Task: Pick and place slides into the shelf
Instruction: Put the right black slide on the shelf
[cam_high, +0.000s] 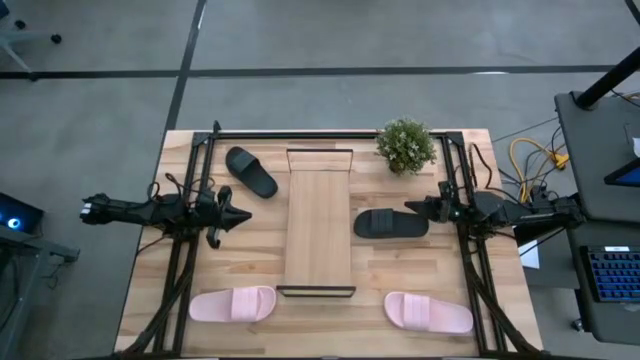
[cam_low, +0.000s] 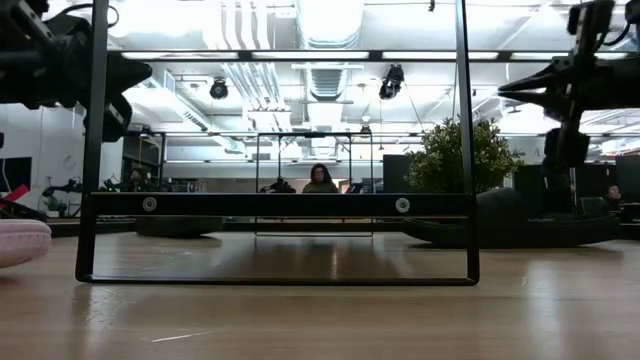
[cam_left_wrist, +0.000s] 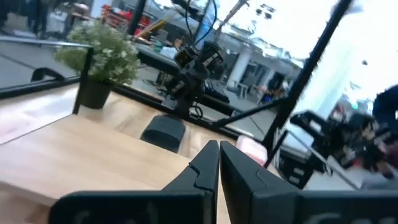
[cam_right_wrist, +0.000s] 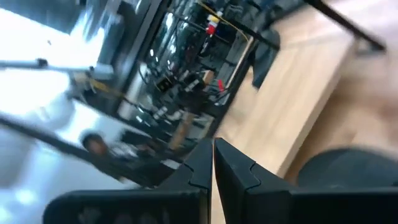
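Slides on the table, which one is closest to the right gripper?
The black slide just right of the shelf; the right gripper hovers at its edge, while the other black slide and both pink ones lie farther off.

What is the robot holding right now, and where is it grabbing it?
Nothing. The left end effector and the right end effector are both shut with nothing between their fingers, and all four slides lie on the table.
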